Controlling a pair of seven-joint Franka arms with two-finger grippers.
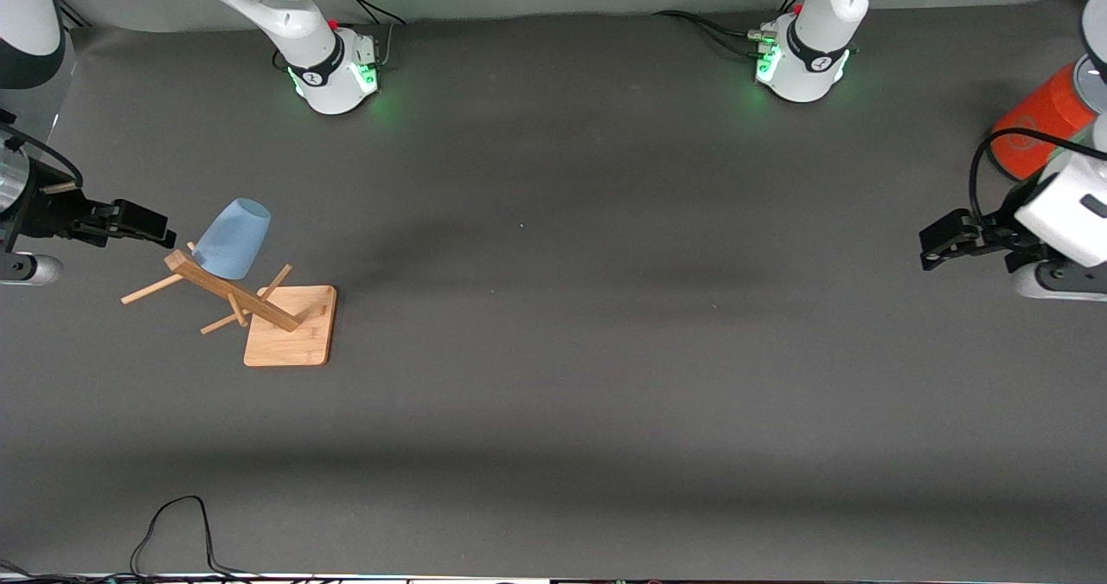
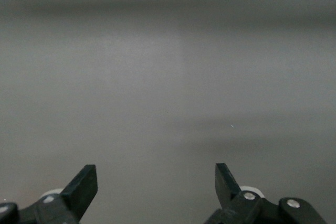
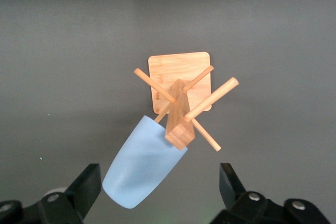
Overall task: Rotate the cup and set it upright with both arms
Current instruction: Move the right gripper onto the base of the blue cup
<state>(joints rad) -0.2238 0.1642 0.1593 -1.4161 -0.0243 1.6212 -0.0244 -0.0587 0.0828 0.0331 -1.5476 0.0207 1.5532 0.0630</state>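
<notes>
The light-blue cup (image 1: 232, 238) hangs mouth-down and tilted on a peg of the wooden peg rack (image 1: 232, 292), toward the right arm's end of the table. My right gripper (image 1: 166, 236) is open and well above the cup. In the right wrist view the cup (image 3: 142, 169) shows between the spread fingers of the right gripper (image 3: 158, 178), untouched. My left gripper (image 1: 934, 247) is open and empty above bare table at the left arm's end. The left wrist view shows only the left gripper (image 2: 156, 179) and grey mat.
The rack stands on a square wooden base (image 1: 298, 342) and has several pegs sticking out. A large orange cylinder (image 1: 1033, 130) stands beside the left arm's wrist. A black cable (image 1: 173, 528) lies at the table edge nearest the front camera.
</notes>
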